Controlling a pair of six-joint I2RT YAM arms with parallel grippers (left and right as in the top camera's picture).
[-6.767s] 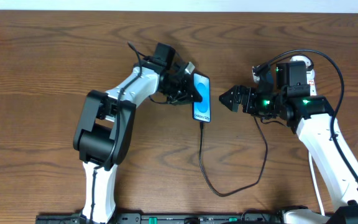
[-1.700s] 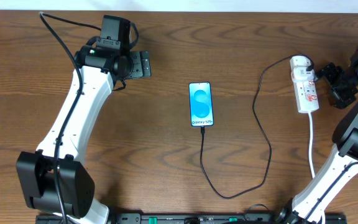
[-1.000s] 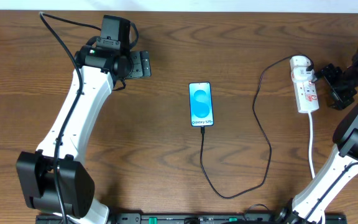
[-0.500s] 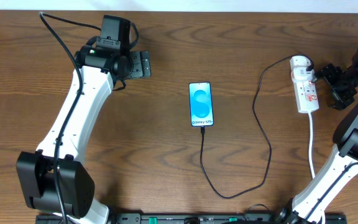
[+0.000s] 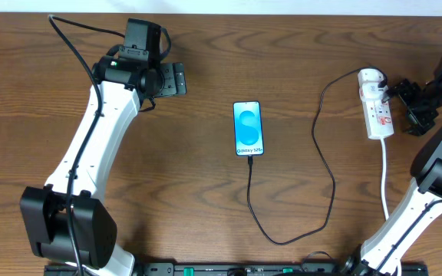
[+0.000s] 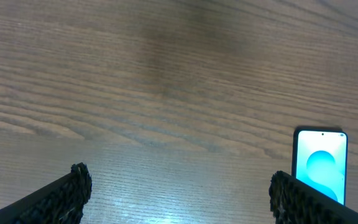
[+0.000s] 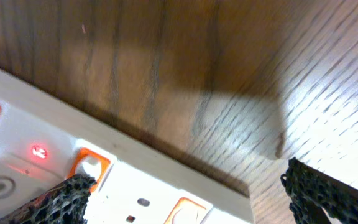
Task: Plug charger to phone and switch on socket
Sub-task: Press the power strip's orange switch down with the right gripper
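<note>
The phone lies flat mid-table with its teal screen up; its top part also shows in the left wrist view. The black charger cable meets the phone's bottom edge, loops down, then runs up to the white plug at the far end of the socket. My right gripper is open at the strip's right side, one finger over its white top, where a small red light glows beside orange switches. My left gripper is open and empty, far left of the phone.
The strip's thick white lead runs down toward the front edge beside my right arm. Bare wood shows between the left fingers. The cable loop lies in the middle front of the table.
Since the earliest frame both grippers left the phone and moved apart. Over the last second my right gripper edged slightly left onto the strip; the left arm stayed still.
</note>
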